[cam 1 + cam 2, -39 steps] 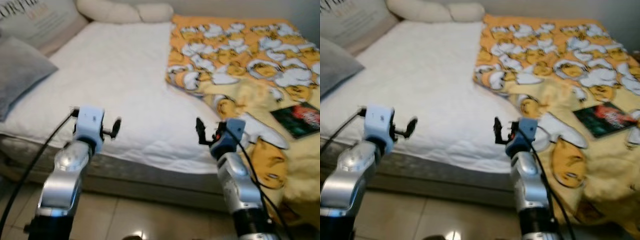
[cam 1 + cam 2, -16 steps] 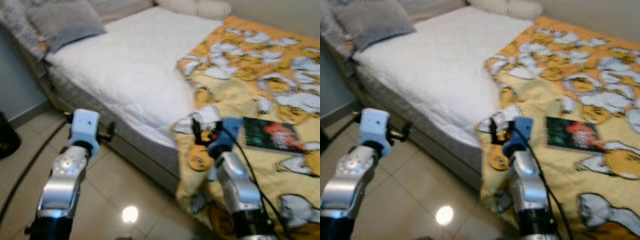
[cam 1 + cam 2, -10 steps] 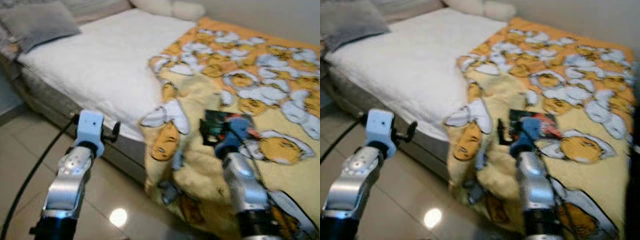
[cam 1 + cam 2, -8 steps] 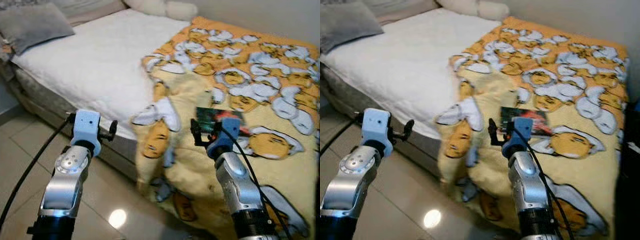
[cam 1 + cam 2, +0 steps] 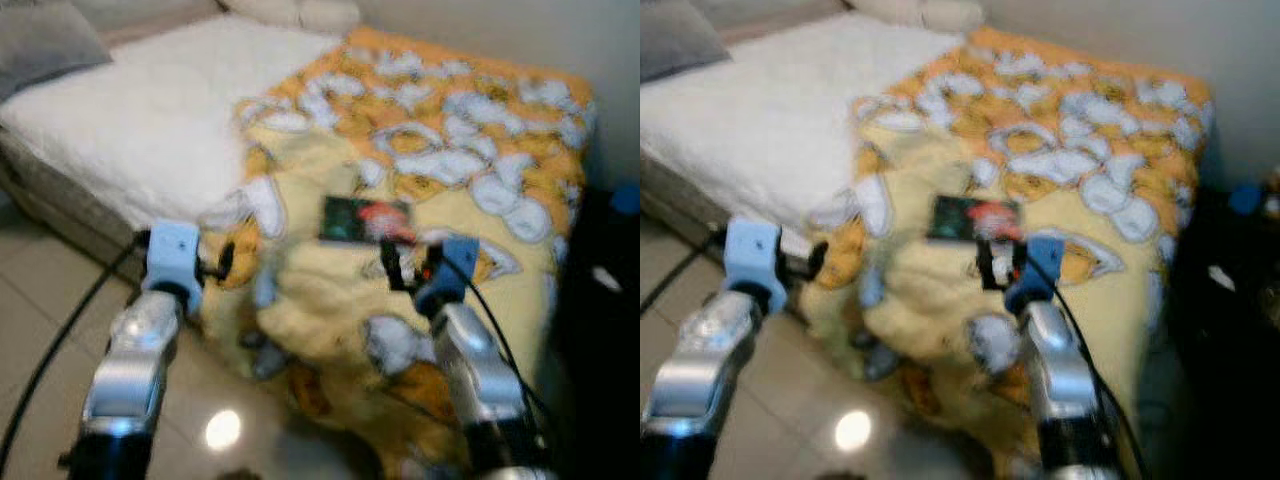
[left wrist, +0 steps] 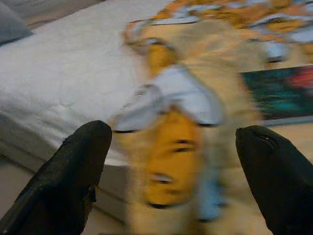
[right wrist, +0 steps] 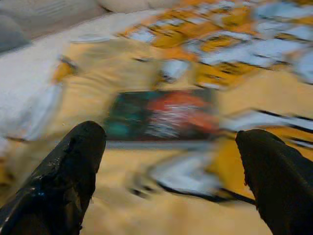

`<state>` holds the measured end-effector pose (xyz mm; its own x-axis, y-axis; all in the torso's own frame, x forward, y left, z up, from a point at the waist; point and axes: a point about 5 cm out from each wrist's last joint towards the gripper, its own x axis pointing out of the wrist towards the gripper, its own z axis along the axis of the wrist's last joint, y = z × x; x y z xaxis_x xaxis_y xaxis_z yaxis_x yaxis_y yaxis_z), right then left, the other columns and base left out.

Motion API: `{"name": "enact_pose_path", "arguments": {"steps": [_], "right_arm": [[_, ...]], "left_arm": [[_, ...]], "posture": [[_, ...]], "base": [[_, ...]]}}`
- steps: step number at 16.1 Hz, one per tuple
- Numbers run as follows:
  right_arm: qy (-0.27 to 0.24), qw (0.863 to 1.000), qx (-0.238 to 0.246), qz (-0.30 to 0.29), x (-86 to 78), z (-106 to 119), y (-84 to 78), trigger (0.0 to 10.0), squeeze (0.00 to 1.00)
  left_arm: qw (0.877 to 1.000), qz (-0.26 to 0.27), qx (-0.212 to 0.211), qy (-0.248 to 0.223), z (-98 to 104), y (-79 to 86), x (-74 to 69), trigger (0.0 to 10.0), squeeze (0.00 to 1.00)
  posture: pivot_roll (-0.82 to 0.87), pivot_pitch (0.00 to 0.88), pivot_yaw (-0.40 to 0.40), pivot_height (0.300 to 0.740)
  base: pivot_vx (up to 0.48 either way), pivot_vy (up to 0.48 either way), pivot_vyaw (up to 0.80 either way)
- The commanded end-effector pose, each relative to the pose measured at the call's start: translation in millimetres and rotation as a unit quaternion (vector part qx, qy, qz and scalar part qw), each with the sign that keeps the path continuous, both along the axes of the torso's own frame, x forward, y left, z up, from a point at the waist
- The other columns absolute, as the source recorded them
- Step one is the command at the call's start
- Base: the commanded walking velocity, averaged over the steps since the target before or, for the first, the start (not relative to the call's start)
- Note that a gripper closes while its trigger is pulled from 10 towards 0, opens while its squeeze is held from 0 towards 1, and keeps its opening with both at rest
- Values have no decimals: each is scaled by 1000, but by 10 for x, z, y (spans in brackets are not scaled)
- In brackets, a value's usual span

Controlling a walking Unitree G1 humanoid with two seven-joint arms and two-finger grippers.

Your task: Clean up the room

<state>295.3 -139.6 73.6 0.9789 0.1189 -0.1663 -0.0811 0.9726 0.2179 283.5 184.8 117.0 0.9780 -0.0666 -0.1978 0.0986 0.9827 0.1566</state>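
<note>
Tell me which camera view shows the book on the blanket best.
The right wrist view: the book lies large between the open right end effector's fingers, though blurred. Both eye views show it small; the left wrist view catches one edge.

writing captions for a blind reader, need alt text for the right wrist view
A dark book with a teal and red cover lies flat on a yellow cartoon-print blanket, seen blurred between the right gripper's two open black fingers. Beyond the blanket, white bedding shows at one side.
</note>
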Motion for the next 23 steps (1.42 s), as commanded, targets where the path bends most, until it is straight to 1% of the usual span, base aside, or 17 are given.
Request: {"name": "enact_pose_path", "arguments": {"steps": [1,4,7,9,10,12,13,14,18,20,23], "right_arm": [[-9,1000,4,-1,23,54,-13,10000,1000],[10,1000,8,4,11,2,31,10000,1000],[11,1000,5,7,16,1,40,10000,1000],[11,1000,1,12,23,10,45,10000,1000],[10,1000,-6,15,28,17,42,10000,1000],[11,1000,2,15,33,24,51,10000,1000],[15,1000,7,15,32,20,54,10000,424],[14,1000,3,15,34,23,53,10000,0],[18,999,6,35,27,24,78,10000,0],[13,998,16,55,11,39,113,10000,0],[15,998,16,63,9,38,140,10000,0]], "left_arm": [[1000,6,5,-3,32,30,9,10000,1000],[1000,-4,6,-6,45,23,14,10000,1000],[1000,-10,1,-8,57,20,11,10000,1000],[1000,-11,1,-9,65,23,16,10000,1000],[1000,-12,1,-10,68,23,18,10000,1000],[1000,-13,1,-10,74,22,23,10000,1000],[1000,-13,1,-10,76,23,23,10000,1000],[1000,-13,1,-11,78,24,24,10000,1000],[1000,-15,3,-10,80,20,23,10000,1000],[1000,-17,3,-10,83,15,22,10000,1000],[1000,-18,4,-10,82,14,24,10000,1000]], "posture": [[-13,0,-1,740],[-11,0,-1,740],[-11,0,0,740],[-11,0,0,740],[-10,0,1,740],[-9,0,1,740],[-9,0,1,740],[-8,0,1,740],[-7,0,1,740],[-7,0,1,740],[-7,0,0,740]], "base": [[0,0,0],[0,0,0],[0,0,0],[240,0,0],[277,0,800],[285,0,800],[289,0,0],[300,0,0],[303,0,0],[307,0,675],[305,0,754]]}}
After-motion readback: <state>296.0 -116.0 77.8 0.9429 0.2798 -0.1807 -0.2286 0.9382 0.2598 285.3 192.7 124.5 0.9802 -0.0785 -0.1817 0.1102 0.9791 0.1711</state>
